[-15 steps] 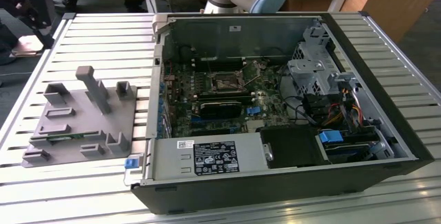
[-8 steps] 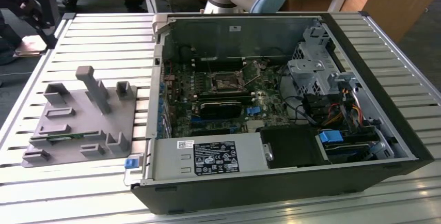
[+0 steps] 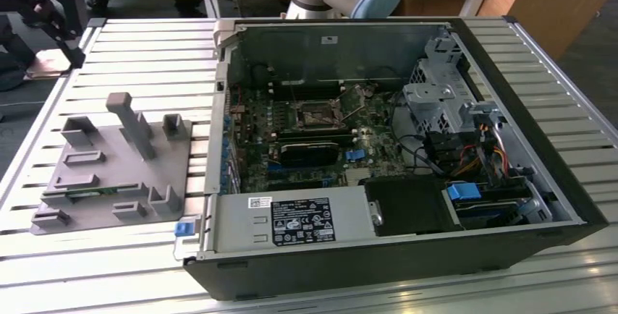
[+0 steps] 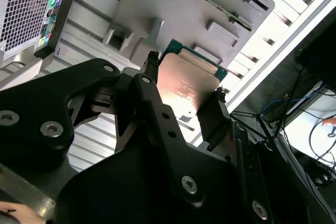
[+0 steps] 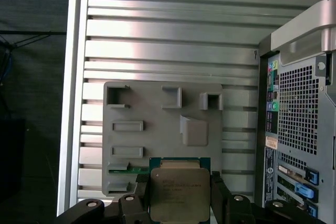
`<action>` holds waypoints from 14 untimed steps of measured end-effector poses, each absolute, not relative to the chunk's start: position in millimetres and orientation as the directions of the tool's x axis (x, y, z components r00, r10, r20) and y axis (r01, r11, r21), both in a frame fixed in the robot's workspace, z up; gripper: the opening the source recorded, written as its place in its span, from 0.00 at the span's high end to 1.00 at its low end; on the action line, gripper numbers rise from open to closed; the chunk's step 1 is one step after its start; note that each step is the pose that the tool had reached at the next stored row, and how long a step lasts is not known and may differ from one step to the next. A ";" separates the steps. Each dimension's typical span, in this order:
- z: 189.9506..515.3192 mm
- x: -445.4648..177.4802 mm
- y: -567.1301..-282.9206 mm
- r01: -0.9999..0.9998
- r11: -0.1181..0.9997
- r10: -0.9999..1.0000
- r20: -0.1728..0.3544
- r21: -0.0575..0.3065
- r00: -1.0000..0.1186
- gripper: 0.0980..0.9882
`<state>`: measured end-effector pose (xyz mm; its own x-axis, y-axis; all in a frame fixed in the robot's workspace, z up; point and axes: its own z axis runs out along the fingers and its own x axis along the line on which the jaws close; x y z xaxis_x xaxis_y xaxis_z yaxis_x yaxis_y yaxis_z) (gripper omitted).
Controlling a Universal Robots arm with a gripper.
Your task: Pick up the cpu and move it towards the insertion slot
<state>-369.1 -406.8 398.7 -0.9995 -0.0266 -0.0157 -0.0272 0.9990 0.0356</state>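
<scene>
**Status, CPU transfer**

- Pick: judged complete. Gripper [image 5: 178,178] is clamped on the cpu [image 5: 177,198], with fingers [image 5: 218,192] on opp. edges, per both wrist views.
- Cpu position: held clear above the grey fixture [image 5: 157,114], over the edge nearest the green memory strip [image 5: 128,170]. No contact w/ fixture apparent.
- Insertion slot [image 3: 317,115]: silver frame, dark centre, unoccupied. It sits on the board inside the open PC case [image 3: 386,270], which stands just beside the fixture on the exterior view's right.
- Remaining: the move toward the slot. Cpu is above the fixture and well apart from the slot, so transfer is judged at an early stage.
</scene>
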 end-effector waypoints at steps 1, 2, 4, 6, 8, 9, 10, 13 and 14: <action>398.7 -368.4 -406.8 -0.027 0.999 -0.027 -0.016 0.036 -1.000 0.50; 398.7 -367.7 -406.8 -0.027 0.999 -0.027 -0.016 0.036 -1.000 0.50; 398.7 -366.5 -406.8 -0.027 0.999 -0.027 -0.016 0.036 -1.000 0.50; 398.7 -365.2 -406.8 -0.027 0.999 -0.027 -0.016 0.036 -1.000 0.50; 398.7 -364.0 -406.8 -0.027 0.999 -0.027 -0.016 0.036 -1.000 0.50; 398.7 -363.4 -406.8 -0.027 0.999 -0.027 -0.016 0.036 -1.000 0.50; 398.7 -362.7 -406.8 -0.027 0.999 -0.027 -0.016 0.036 -1.000 0.50; 398.7 -360.7 -406.8 -0.027 0.999 -0.027 -0.016 0.036 -1.000 0.50; 398.7 -360.1 -406.8 -0.027 0.999 -0.027 -0.016 0.036 -1.000 0.50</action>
<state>-360.1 -406.8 398.7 -0.9995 -0.0266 -0.0156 -0.0272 0.9990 0.0356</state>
